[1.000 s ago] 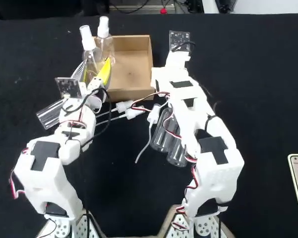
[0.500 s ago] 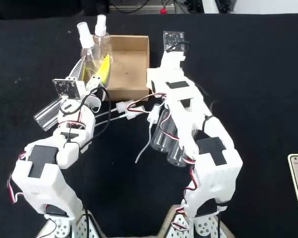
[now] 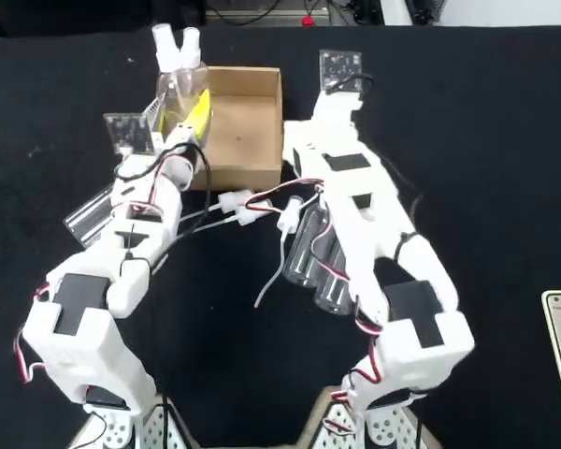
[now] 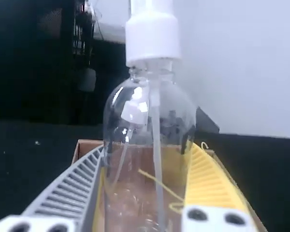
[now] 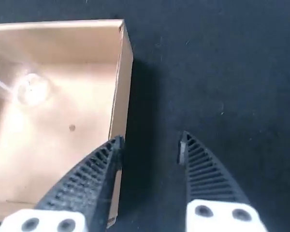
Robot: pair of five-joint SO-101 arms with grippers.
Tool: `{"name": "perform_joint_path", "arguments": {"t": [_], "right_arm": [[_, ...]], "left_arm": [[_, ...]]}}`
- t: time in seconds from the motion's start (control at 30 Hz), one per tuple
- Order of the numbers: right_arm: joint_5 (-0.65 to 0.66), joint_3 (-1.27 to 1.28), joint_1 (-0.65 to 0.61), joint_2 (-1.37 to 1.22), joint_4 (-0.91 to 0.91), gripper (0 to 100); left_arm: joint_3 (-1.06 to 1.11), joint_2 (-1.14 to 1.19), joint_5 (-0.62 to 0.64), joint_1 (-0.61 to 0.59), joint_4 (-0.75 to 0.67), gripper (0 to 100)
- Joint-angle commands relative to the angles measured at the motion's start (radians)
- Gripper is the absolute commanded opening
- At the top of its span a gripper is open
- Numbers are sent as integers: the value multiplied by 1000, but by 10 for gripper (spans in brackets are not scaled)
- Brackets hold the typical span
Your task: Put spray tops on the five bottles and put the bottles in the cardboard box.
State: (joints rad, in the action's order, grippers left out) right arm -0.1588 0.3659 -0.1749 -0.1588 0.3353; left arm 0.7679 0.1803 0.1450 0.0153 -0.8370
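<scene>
Collision is threatening: left pincer point(image 4: 150, 157) is clamping a capped spray bottle point(image 4: 152, 121) at the cardboard box point(image 3: 252, 140) edge, crowding another capped bottle point(image 3: 193, 45); right pincer point(image 5: 150, 142) is hanging open beside the box.

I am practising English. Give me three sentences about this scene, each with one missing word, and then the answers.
1. The left claw is shut on a clear ____ that carries a white spray top.
2. The right claw is ____, with nothing held in it.
3. The right claw hangs over the black table, beside the wall of the ____ box.
Missing words: bottle; open; cardboard.
</scene>
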Motion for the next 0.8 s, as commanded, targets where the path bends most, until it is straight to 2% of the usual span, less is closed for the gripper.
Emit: {"name": "perform_joint_path", "arguments": {"t": [0.0,0.23,0.3,0.47,0.63,0.77], "right_arm": [[0,-4,52,90,6,194],[-2,-4,110,96,6,194],[-2,-4,121,102,6,194],[-2,58,117,225,54,194],[-2,246,121,443,78,194],[-2,447,117,628,77,194]], "left_arm": [[-70,-15,11,54,28,169],[-65,-11,5,48,25,166],[-65,17,2,47,-49,166],[-136,233,-52,38,-367,166],[-277,460,-87,45,-433,166],[-311,542,-83,51,-516,166]]}}
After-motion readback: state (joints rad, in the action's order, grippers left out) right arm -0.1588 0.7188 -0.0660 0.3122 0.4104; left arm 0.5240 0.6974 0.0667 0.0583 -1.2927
